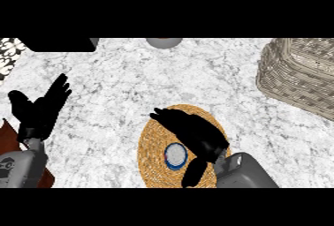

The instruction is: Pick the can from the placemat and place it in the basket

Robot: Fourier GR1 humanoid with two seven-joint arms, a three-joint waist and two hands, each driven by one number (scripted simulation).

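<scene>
Two robot hands: both are coming in from the lower edge over the desk (124, 79).
Left robot hand (40, 112): it is resting near the left edge, fingers pointing up and spreading wide, holding nothing.
Right robot hand (199, 132): it is hanging over the mat (151, 141), fingers stretching straight toward the upper left and the thumb (194, 173) pointing toward the lower edge; it is standing wide and curling round nothing.
Can (175, 156): it is standing upright on the lower half of the mat, showing a pale top with a blue rim. It is sitting in the gap between the right thumb and the palm, just beside the hand; whether they are touching cannot be told.
Mat: round, woven and orange, it is lying on the desk at the lower middle, partly hidden under the right robot hand.
Basket (297, 75): pale and woven, it is sitting at the upper right, running past the right edge, well apart from the can and the mat.
Desk: it is showing a white and grey marble top.
Other things: a grey round thing (163, 42) is sitting at the top edge and a black block (58, 44) at the top left.
</scene>
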